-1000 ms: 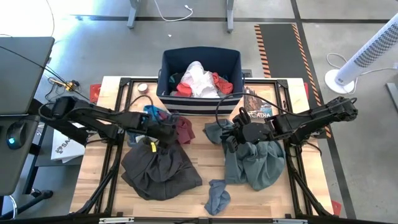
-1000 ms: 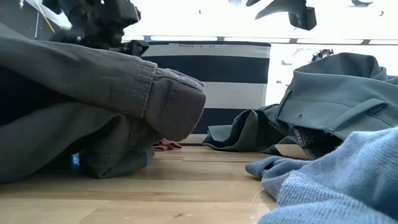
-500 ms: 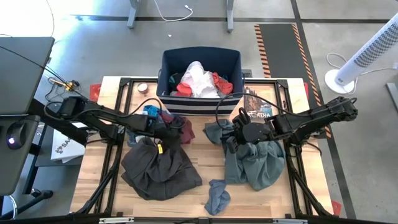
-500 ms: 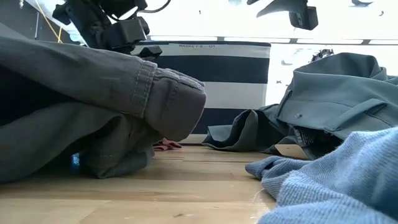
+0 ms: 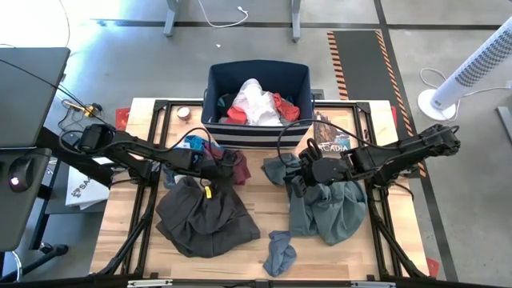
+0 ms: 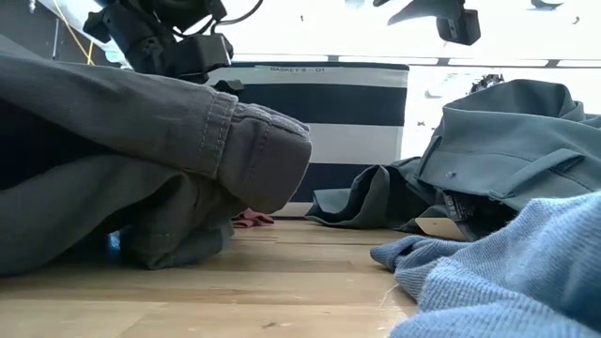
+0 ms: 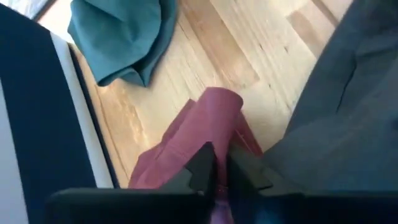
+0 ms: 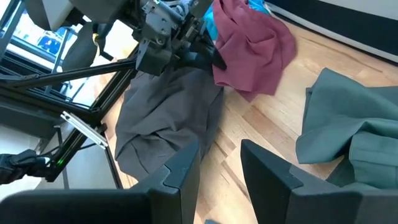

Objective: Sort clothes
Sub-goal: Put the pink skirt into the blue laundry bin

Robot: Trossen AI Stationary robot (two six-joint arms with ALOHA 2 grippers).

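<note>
A maroon piece (image 5: pixel 237 165) lies on the wooden table in front of the navy striped bin (image 5: pixel 258 128), next to a bright blue piece (image 5: pixel 194 144). My left gripper (image 5: pixel 221 170) is down at the maroon piece's near-left edge and shut on it. Dark grey-brown trousers (image 5: pixel 204 214) lie heaped on the table just near of it. My right gripper (image 5: pixel 296 182) hovers open above the grey-green shirt (image 5: pixel 330 206), with nothing between its fingers (image 8: pixel 180 171). A small grey-blue piece (image 5: pixel 280 252) lies near the front edge. White and red clothes (image 5: pixel 258 102) fill the bin. My left gripper pinches a raised fold of the maroon piece (image 7: pixel 216 127) between its two fingers, at the edge that borders the trousers. The fingers slant down at it from the table's left. The rest of the maroon piece (image 8: pixel 255 46) lies slack on the table.
The bin stands at the table's far edge in the middle. A magazine (image 5: pixel 330 142) lies just beyond the shirt. Bare wood (image 5: pixel 272 200) shows between the trousers and the shirt. A white fan (image 5: pixel 480 64) stands on the floor to the right.
My left gripper has sunk and reached a little toward the table's right and far side, onto the maroon piece's edge. The clothes lie as before, and the right arm has kept still.
</note>
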